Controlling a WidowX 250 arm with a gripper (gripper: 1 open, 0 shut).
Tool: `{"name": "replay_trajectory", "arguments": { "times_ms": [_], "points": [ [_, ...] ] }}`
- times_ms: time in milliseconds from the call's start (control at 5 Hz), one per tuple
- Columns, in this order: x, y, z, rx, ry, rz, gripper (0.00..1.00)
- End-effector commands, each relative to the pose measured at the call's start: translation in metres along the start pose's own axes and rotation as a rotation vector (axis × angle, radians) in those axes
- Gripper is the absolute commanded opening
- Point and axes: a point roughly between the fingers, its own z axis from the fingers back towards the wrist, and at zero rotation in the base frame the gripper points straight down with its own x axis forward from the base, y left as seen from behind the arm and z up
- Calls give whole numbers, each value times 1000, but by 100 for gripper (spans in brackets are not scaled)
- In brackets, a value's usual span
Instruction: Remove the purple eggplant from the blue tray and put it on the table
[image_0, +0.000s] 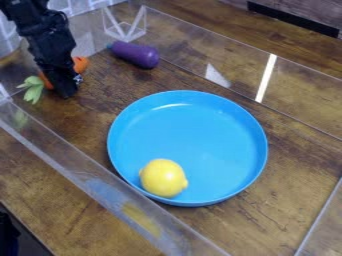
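A purple eggplant (135, 54) lies on its side on the dark wood-plank table (287, 85), out of the dish and toward the far left of the scene, its long axis running roughly left to right. It sits well apart from the round blue tray (238, 118), which fills the middle of the view, and touches neither the tray nor the arm.

In the tray, a yellow lemon (163, 177) rests against the near-left part of the low rim; the rest of the dish floor is bare blue plastic.

At the far left, a black robot arm reaches down to the tabletop. Its gripper (60, 86) points steeply downward with the jaws drawn close together, standing over an orange carrot (76, 65) whose green top (31, 88) sticks out to the left at the table's edge. The dark fingers hide most of the carrot, so whether they pinch it or merely rest on it cannot be told. The gripper is to the left of the eggplant, with bare table between them.

Clear plastic panels border the work area and catch bright streaks of light.
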Motion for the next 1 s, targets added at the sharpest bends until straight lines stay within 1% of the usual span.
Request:
{"name": "replay_trajectory", "arguments": {
  "times_ms": [0, 600, 800],
  "points": [
    [-4, 21, 12, 16, -19, -27, 0],
    [-15, 5, 10, -16, 5, -7, 0],
    [-16, 6, 11, -33, 13, -21, 0]
  ]
}}
